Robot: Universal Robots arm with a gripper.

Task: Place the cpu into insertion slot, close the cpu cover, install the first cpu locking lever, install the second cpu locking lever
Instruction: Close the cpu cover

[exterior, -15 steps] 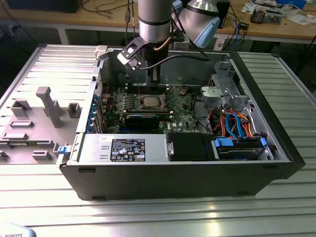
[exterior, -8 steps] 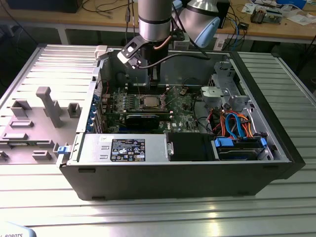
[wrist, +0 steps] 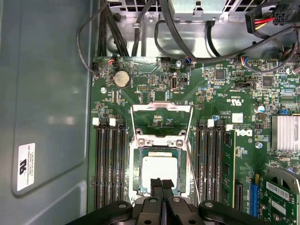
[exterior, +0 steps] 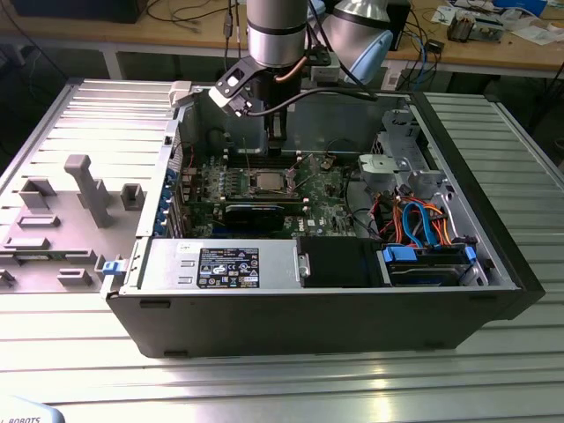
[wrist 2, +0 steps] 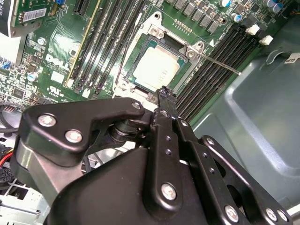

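A: We start with the ribbed metal surface. On it rests the open computer case, lying on its side.

B: We see the arm coming straight down into that case from above. Its wrist stands upright over the green motherboard.

A: Any writing? We make out a black-and-white sticker on the power supply box, and a white sticker on the grey inner wall of the case. Both carry print.

B: On the board we find the insertion slot. The cpu cover is tipped up and open on the side of the slot away from the fingers.

A: A thin locking lever sticks out free over the memory slots, not hooked down.

B: The cpu lies flat inside the slot, silver top up.

A: And the gripper? We see its fingers pressed together with nothing between them, the tips poised over one edge of the cpu.

B: In the second wrist view the tips hang at the slot's rim, just beside a corner of the cpu. We cannot tell whether they touch it.
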